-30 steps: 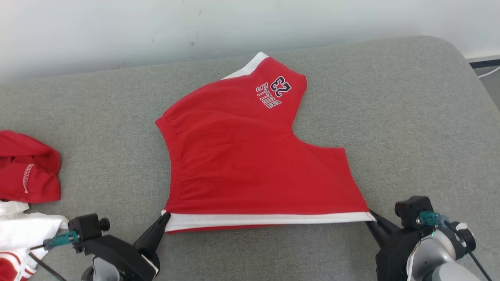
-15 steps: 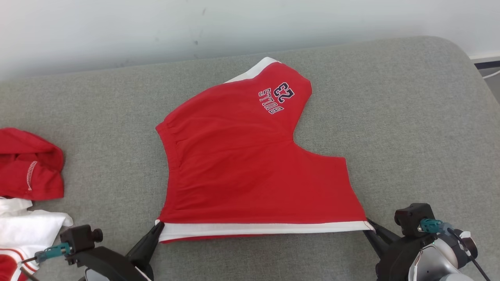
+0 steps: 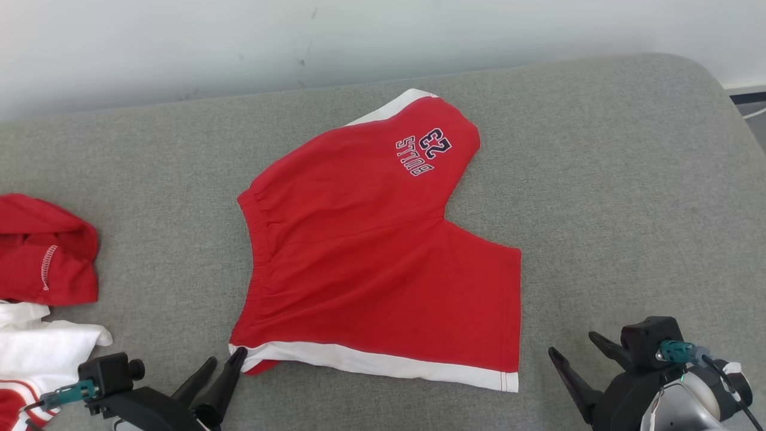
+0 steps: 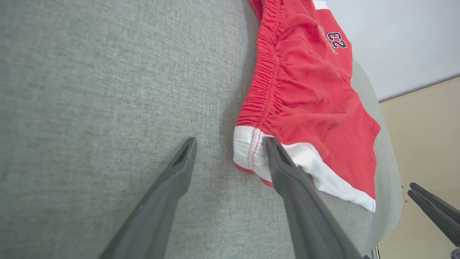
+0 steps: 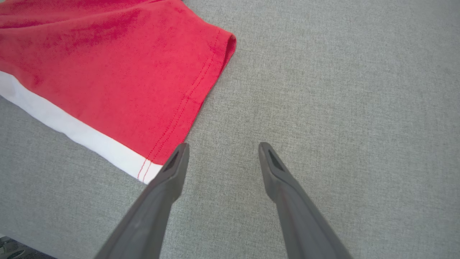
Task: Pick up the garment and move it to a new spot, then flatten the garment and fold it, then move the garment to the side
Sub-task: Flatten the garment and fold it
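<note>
Red white-striped cotton shorts point(image 3: 371, 263) lie flat on the grey fabric surface point(image 3: 628, 179), seemingly ready for folding. Left gripper point(image 3: 224, 358) and right gripper point(image 3: 574, 346) flank the striped edge, fingers spread and empty.

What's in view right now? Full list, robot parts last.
shorts: 1, red with white trim and dark "BULLS 23" print, spread mid-cushion
cushion: 1, grey, under all the garments
crumpled garment: 1, red, cushion's left edge
white garment: 1, white with red stripes, left edge, nearer the robot than the red one
wall: 1, pale, behind the cushion
left gripper: 1, dark, open, at the shorts' near-left corner
right gripper: 1, dark, open, just off the shorts' near-right corner
</note>
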Tool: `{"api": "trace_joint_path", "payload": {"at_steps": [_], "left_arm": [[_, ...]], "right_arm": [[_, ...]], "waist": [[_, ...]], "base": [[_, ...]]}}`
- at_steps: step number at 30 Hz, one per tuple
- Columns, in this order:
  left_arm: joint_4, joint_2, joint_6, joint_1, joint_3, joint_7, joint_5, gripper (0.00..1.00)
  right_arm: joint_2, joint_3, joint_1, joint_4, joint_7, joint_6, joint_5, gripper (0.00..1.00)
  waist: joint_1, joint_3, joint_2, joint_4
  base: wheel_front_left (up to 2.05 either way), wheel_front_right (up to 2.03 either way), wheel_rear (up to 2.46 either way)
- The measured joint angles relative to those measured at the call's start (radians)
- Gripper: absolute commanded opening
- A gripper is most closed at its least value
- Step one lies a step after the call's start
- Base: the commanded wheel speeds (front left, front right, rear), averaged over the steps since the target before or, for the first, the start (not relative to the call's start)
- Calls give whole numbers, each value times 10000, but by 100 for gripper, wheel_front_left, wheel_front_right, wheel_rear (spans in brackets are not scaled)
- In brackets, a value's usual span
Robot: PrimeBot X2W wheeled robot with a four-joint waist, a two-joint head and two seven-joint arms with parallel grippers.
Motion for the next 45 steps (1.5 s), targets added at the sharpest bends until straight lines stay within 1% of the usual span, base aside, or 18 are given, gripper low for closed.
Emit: {"api": "trace_joint_path", "payload": {"at_steps": [7,9,13,15,17,20,22,25,29,33,36,40,45], "left_arm": [[-307,52,-23,169,-111,-234,171,100],[-408,125,-6,232,-111,-428,464,100],[-652,355,221,270,184,-1081,872,100],[-825,414,431,272,424,-1565,1254,100],[-1110,353,596,269,629,-2140,1450,100],[-1404,79,1041,263,897,-3143,2013,100],[-1509,-115,1333,267,941,-3733,2383,100],[-1578,-326,1758,309,984,-4353,3070,100],[-1572,-424,1841,471,957,-4293,3843,100],[-1565,-535,1918,920,915,-4249,4270,100],[-1588,-546,1918,1324,913,-4249,4435,100],[-1743,-548,1919,1668,903,-4249,4654,100],[-1964,-550,1919,1814,970,-4249,4918,100]], "right_arm": [[228,-196,-52,-209,-190,-2,-228,100],[313,-278,-52,-268,-326,-4,-267,100],[435,-516,-63,-349,-748,-10,-360,100],[556,-656,-107,-399,-1072,-12,-443,100],[757,-777,-191,-430,-1438,-12,-481,100],[1108,-993,-312,-313,-2048,-12,-750,100],[1384,-1147,-306,-23,-2406,-12,-940,100],[1802,-1252,-295,330,-2980,-15,-1129,100],[2255,-1601,-131,779,-3720,-15,-1275,100],[2635,-2040,128,1103,-4406,-15,-1317,100],[2947,-2274,221,1210,-4922,-15,-1315,100],[3271,-2307,218,1367,-5478,-15,-1313,100],[3480,-2429,210,1668,-5958,-15,-1296,100]], "waist": [[0,-98,0,-13],[0,-164,0,-17],[0,-309,0,-20],[0,-387,0,-22],[0,-475,0,-22],[0,-629,0,-14],[0,-755,0,-5],[0,-972,0,5],[0,-1299,0,16],[-1,-1648,-1,51],[-1,-1867,-1,100],[-2,-2000,-1,196],[0,-2020,-1,250]], "base": [[0,0,0],[0,0,0],[0,0,0],[0,0,0],[0,0,0],[0,0,0],[0,0,0],[0,0,0],[0,0,0],[0,0,0],[0,0,0],[0,0,0],[0,0,0]]}}
